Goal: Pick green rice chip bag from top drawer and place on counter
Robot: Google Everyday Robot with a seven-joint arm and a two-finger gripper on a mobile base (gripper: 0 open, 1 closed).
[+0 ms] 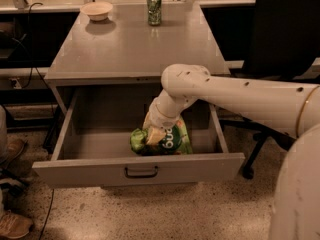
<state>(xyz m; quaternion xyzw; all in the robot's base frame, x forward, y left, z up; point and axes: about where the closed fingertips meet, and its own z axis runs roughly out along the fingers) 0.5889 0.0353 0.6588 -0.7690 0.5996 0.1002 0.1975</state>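
Observation:
The top drawer (140, 170) of the grey cabinet is pulled open. The green rice chip bag (172, 140) lies in it near the front panel, right of centre, with white lettering showing. My gripper (154, 134) reaches down into the drawer from the right and sits on the left part of the bag, touching it and hiding its middle. The white arm (235, 96) crosses over the drawer's right side. The counter (135, 44) is the flat grey top behind the drawer.
A green soda can (154, 9) and a small tan bowl (97, 10) stand at the back of the counter. A black office chair (285, 39) is at the right. A shoe (15, 225) and cables lie on the floor at the left.

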